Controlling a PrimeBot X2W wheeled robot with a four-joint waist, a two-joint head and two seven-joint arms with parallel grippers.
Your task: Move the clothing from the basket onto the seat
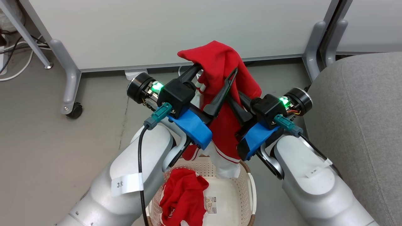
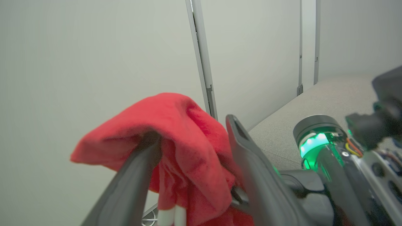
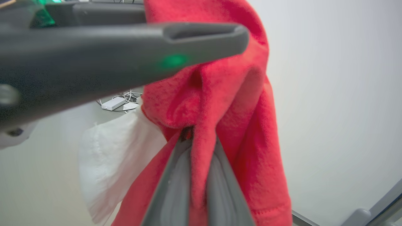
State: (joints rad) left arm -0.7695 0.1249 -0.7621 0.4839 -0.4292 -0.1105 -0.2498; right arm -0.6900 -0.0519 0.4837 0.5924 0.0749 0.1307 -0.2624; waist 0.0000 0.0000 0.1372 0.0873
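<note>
One red garment (image 1: 223, 81) hangs lifted above the basket (image 1: 251, 185), its white panel and striped trim dangling to the rim. My right gripper (image 3: 196, 138) is shut, with a fold of this garment pinched between its fingers; in the head view the right gripper (image 1: 233, 95) reaches in from the right. My left gripper (image 2: 191, 131) is open, and the cloth is draped over one fingertip (image 2: 147, 147) while the other finger (image 2: 248, 157) stands bare. A second red garment (image 1: 183, 197) lies crumpled in the basket's left half. The grey seat (image 1: 361, 125) stands to the right.
White partition panels stand behind, on grey legs with a caster (image 1: 74, 110). A power strip (image 1: 135, 73) and cables lie on the floor by the panel's foot. A small label (image 1: 210, 201) lies on the basket's bare floor. Open grey floor stretches to the left.
</note>
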